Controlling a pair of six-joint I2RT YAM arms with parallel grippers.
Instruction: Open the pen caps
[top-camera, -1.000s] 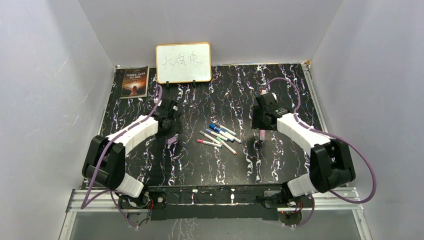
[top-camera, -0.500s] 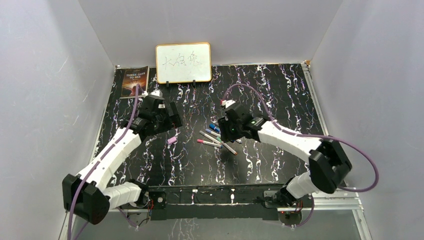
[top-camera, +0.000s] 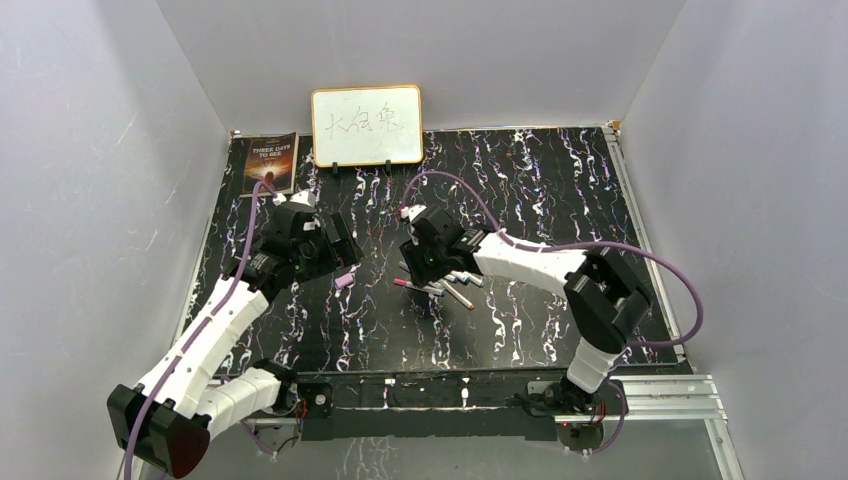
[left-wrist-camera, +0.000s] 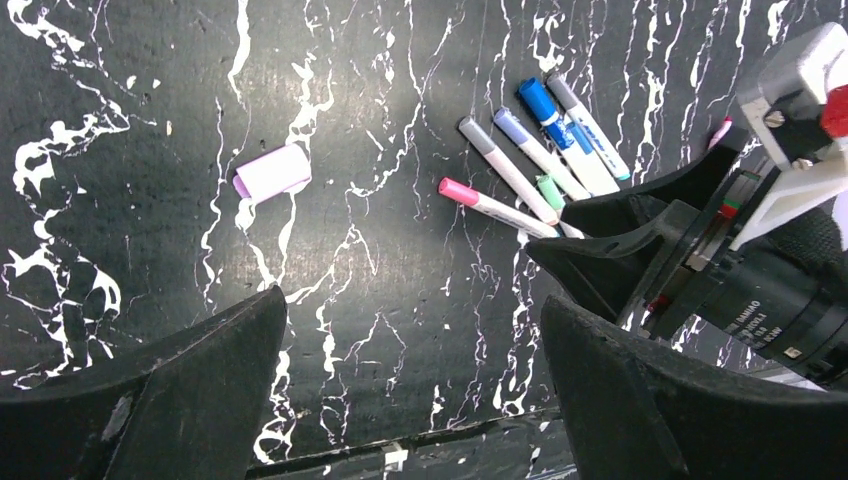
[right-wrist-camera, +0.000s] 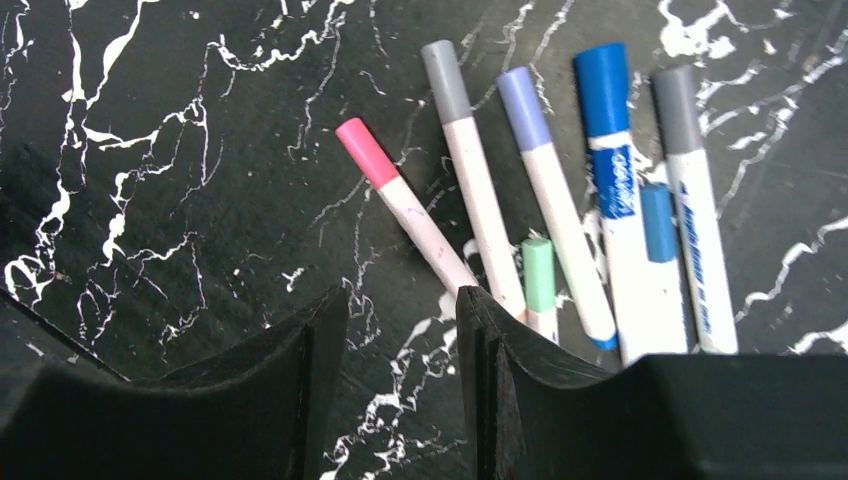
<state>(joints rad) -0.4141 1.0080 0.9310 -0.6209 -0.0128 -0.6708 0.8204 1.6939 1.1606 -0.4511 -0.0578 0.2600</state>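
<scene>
The right gripper (right-wrist-camera: 400, 300) has swung off the right side of the desk (top-camera: 560, 200), where a second ago it hung over a pink marker lying flat. It now hangs low over the pens (right-wrist-camera: 560, 230) clustered near the middle of the desk. Its jaws stand apart and clamp nothing; the barrel of the pink-capped pen (right-wrist-camera: 405, 205) runs up to its right-hand finger. The pink marker still lies on the right side of the desk. The left gripper (left-wrist-camera: 412, 300) has drawn back toward the left edge and hovers wide open and empty. It looks down on a small pale-pink eraser (left-wrist-camera: 270, 172) that lies alone, toward the left edge and well apart from the cluster. No cap appears to be off yet, and the work seems to be at the first pen. The pens in the cluster all seem to wear their caps (right-wrist-camera: 445, 80), pink, grey, lilac, blue and green, so all of the task is judged to remain. By its line, the right gripper looks set to take the pink-capped pen's barrel, and the left would then need to come in for the cap end.
</scene>
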